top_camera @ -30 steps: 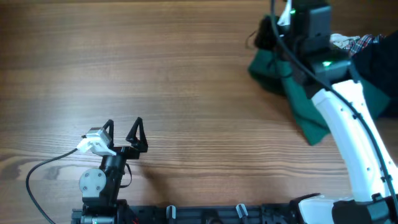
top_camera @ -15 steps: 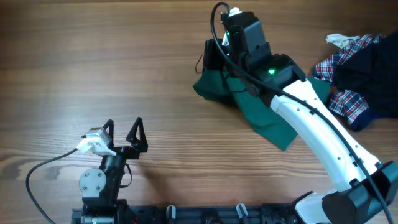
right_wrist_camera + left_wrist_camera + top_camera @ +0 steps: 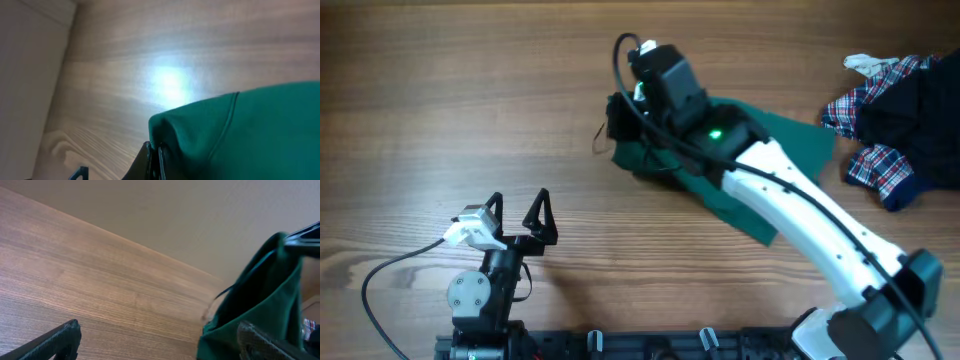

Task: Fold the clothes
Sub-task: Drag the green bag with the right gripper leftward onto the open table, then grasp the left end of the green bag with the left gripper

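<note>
The right end effector (image 3: 618, 120) is clenched on a bunched edge of the dark green garment (image 3: 790, 135) near the middle of the worktop (image 3: 470, 80). The cloth trails from it toward the right edge. The left end effector (image 3: 521, 208) stands released near the front edge, well apart from the cloth.

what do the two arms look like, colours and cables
Right arm: white shell on the long link, black joints and wrist, looped black cable over it, green light lit. Left arm: black, pointed black fingers, grey round joint cap, white plug on a black lead.
</note>
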You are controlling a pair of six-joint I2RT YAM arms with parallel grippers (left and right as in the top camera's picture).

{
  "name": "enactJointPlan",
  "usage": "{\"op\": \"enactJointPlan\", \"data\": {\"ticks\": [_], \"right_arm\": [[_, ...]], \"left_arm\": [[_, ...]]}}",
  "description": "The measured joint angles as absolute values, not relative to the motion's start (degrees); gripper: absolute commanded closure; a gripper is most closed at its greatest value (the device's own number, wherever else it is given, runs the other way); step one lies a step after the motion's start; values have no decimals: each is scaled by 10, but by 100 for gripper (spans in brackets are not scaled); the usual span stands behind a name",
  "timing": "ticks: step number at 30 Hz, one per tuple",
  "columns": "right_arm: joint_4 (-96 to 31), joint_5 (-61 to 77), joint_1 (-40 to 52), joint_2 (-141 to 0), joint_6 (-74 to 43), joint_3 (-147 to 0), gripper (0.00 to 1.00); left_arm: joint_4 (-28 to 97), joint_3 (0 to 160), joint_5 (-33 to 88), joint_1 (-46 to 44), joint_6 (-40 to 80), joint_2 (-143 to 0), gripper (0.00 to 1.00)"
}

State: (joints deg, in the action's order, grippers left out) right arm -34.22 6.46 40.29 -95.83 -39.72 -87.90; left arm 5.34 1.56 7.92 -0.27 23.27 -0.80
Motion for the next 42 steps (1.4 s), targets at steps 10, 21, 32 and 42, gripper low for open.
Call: {"op": "enactJointPlan", "data": {"ticks": [10,21,32,42], "right_arm": [[-316,46,438,-1000,-406,-879,28],[-575,-27,236,-913,-363,-884,0],[-725,-53,136,-913,-381,-884,0],[-783,-57,27,-913,-397,-856,0]], "left_arm": [[48,15,116,-3,233,-8,0],[-28,11,358,-3,232,-162,0],[-103,310,506,-3,232,-788,0],[-87,360,460,-8,144,-880,0]]}}
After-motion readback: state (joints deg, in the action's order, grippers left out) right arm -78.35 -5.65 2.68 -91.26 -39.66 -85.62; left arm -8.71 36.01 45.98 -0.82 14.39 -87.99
